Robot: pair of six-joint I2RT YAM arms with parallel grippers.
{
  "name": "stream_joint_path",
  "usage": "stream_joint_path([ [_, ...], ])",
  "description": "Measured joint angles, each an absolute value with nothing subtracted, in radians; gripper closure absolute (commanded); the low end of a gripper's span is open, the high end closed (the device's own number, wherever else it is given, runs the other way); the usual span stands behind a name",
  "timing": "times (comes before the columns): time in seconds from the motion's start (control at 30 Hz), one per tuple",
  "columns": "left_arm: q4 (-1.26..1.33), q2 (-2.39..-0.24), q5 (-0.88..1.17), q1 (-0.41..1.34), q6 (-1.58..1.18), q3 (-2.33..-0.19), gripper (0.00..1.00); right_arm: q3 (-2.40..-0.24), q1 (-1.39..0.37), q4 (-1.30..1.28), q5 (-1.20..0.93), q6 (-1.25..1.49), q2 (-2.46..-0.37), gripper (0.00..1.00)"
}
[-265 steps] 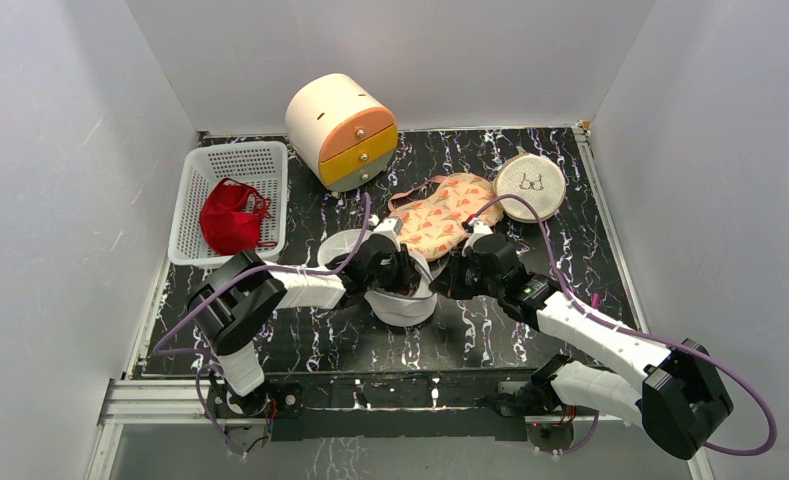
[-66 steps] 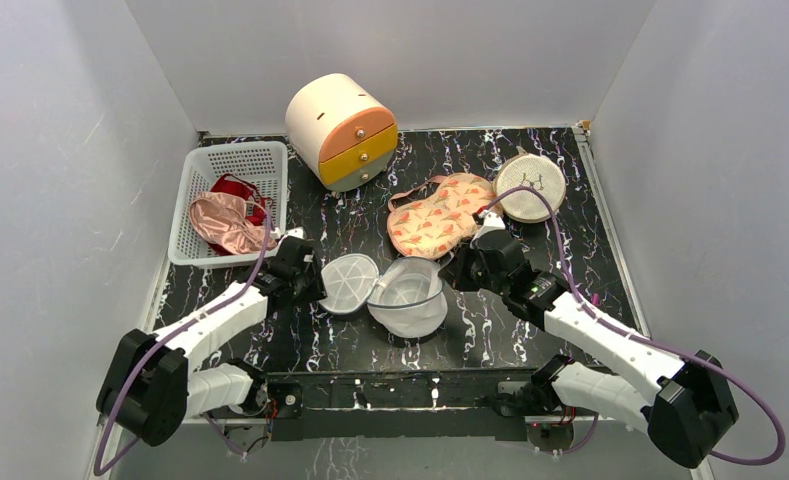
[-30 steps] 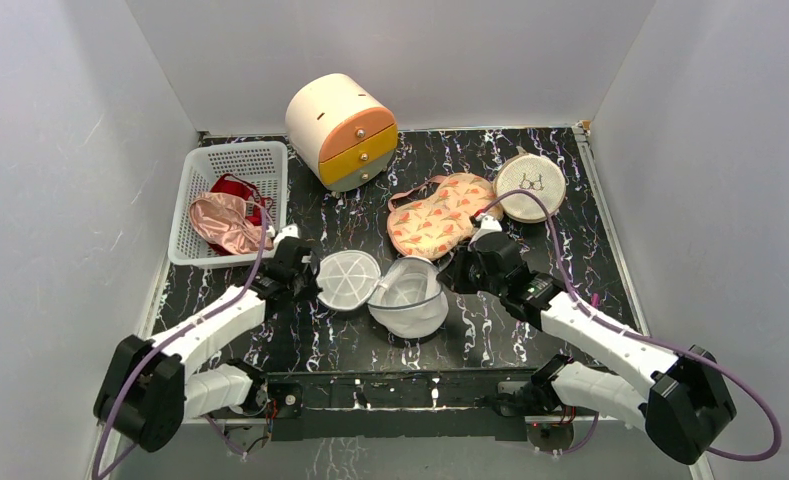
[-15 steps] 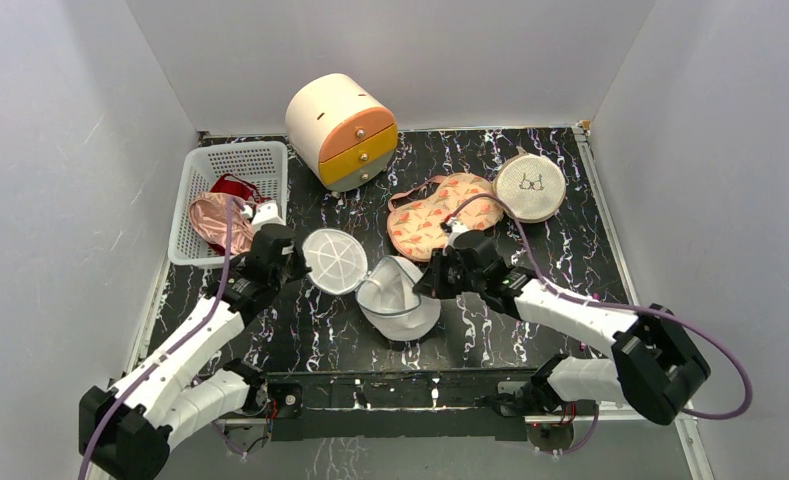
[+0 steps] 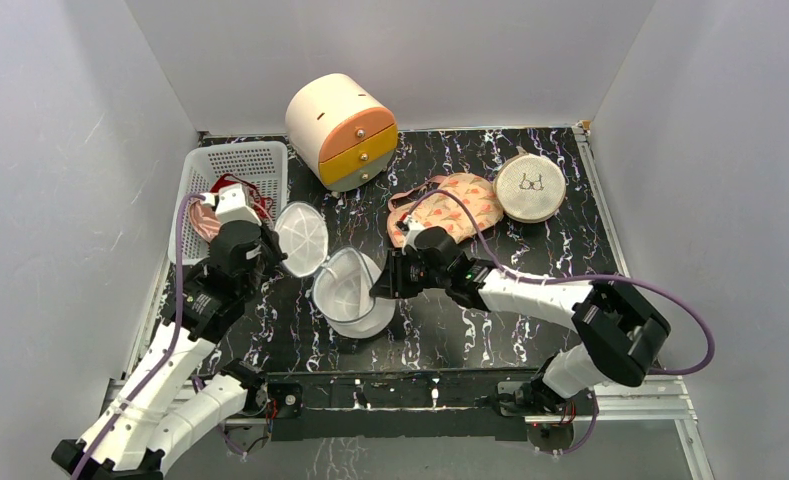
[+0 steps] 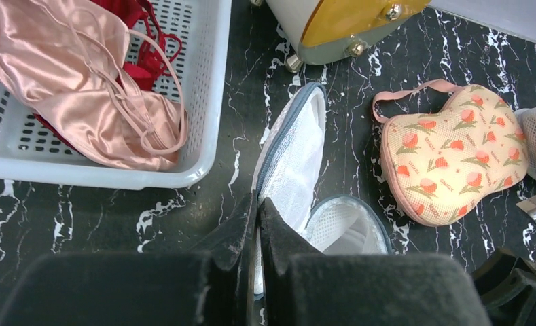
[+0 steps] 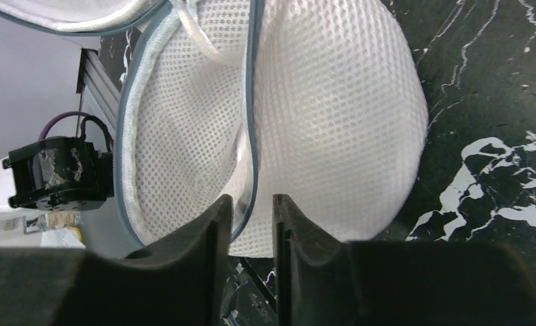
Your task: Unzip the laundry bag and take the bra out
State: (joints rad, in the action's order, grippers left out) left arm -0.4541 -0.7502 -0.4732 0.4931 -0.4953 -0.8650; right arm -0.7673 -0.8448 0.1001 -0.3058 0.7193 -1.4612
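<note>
I pinch the unzipped laundry bag (image 5: 353,290) with left gripper (image 6: 257,224); bra (image 6: 68,81) seemingly out, in basket (image 6: 81,178).

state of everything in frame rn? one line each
laundry bag: unzipped, lid flipped open
left tool: shut on the bag's lid
right tool: opening at the bag's rim
pink bra: out, lying in basket
drawer chest: all three drawers shut
round pouch: lying flat
</note>
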Motion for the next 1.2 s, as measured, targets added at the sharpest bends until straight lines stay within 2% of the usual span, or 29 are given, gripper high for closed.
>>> stream_joint_path([
  [0.17,-0.447,-0.731,-0.444,0.493,-0.422,-0.87,1.0,-0.767,-0.844,0.047,-0.241,0.701,-1.42,0.33],
  [0.23,-0.437,-0.73,-0.417,0.493,-0.392,-0.87,1.0,-0.767,-0.844,-0.004,-0.187,0.677,-1.362,0.23],
  [0.3,-0.419,-0.73,-0.378,0.493,-0.359,-0.87,1.0,-0.767,-0.842,-0.041,-0.141,0.655,-1.298,0.18],
  [0.7,-0.312,-0.733,-0.009,0.493,-0.063,-0.841,1.0,-0.746,-0.796,-0.191,0.117,0.577,-1.01,0.16],
  [1.2,-0.383,-0.769,0.413,0.506,0.172,-0.757,1.0,-0.729,-0.773,-0.233,0.149,0.573,-1.01,0.16],
])
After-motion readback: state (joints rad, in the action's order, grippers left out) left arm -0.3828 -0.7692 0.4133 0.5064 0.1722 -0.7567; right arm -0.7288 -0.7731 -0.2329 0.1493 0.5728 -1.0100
